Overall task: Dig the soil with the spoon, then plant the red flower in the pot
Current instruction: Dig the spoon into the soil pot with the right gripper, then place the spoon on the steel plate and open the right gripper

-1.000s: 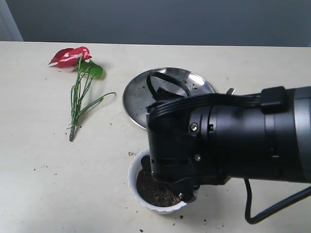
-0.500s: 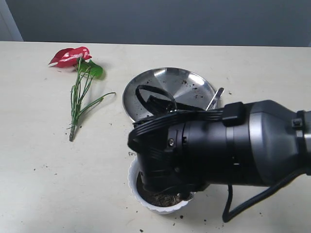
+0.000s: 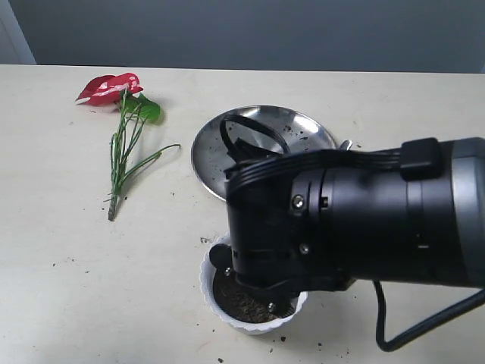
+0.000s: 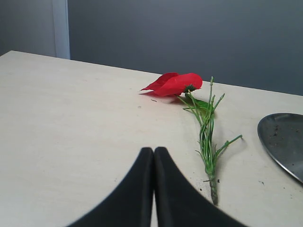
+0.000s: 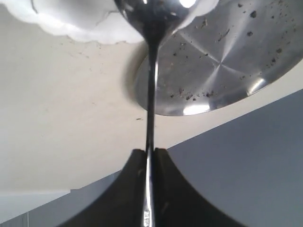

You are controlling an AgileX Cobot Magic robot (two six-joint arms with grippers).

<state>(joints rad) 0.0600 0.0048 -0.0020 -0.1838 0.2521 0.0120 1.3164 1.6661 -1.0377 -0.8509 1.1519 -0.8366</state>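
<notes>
1. Because the spoon (image 5: 150, 94) is slim polished metal, it is stiff and light but probably slippery (a thin handle can swivel between flat pads). The right gripper (image 5: 149, 152) is clamped on the handle's far end. The spoon's bowl reaches the pot's scalloped rim, apparently over the soil.
2. Inside the pot, the soil (image 3: 239, 303) looks dark, crumbly and fibrous. It should give way easily and spill just as easily, so shallow scoops seem wise.
3. Small and white, the pot (image 3: 208, 292) looks light, and I judge it could slide or tip if the spoon levers against its rim. The right arm hangs over it and hides much of it.
4. Just beyond the pot lies the steel plate (image 3: 292, 125), flecked with dark crumbs.
5. Well apart from the pot, on the left arm's side, the red flower (image 3: 110, 89) lies flat on the table (image 3: 76, 288). It is likely very light, with bendable glossy spathes. The bundled green stems (image 4: 207, 137) look like the safest place to take hold (low down, away from the leaf).
6. Farthest from the pot, the left gripper (image 4: 153, 150) is pressed together on nothing, raised well away from the flower.
</notes>
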